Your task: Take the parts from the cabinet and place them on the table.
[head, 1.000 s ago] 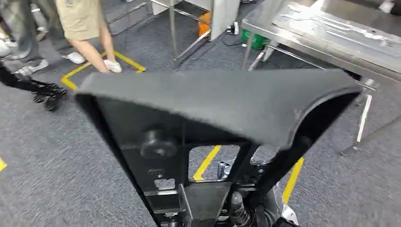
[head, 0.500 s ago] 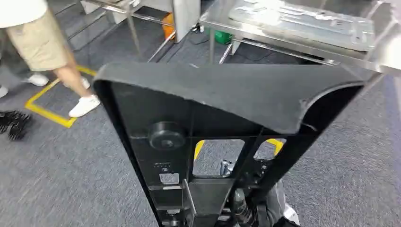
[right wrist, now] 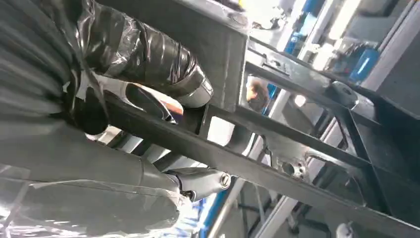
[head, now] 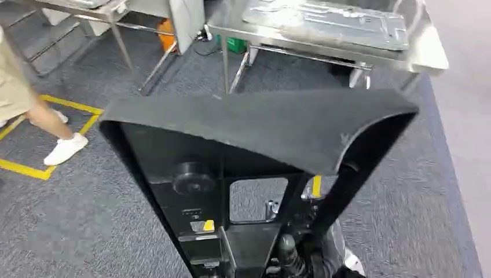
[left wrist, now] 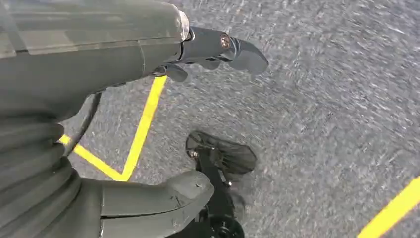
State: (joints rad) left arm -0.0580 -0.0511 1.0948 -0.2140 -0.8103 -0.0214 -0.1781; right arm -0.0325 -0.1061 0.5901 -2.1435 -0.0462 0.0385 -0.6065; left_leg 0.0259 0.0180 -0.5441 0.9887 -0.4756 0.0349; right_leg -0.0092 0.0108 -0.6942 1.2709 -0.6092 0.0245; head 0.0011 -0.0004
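One large black part (head: 255,150), wedge-shaped with a ribbed frame and a round knob, is held up in front of the robot over the grey carpet (head: 87,220). Two steel tables (head: 324,43) stand ahead, the nearer one carrying a flat grey metal panel (head: 330,20). One person's leg and white shoe (head: 63,147) cross the yellow floor tape. The right hand (right wrist: 148,94) grips a bar of the part's frame; the left hand (left wrist: 198,54) hangs over the carpet, fingers apart, holding nothing.

grey ribbed wrist cover, thick grey thumb (left wrist: 163,198), darker screwed fingers (left wrist: 223,47), left hand (left wrist: 148,74).
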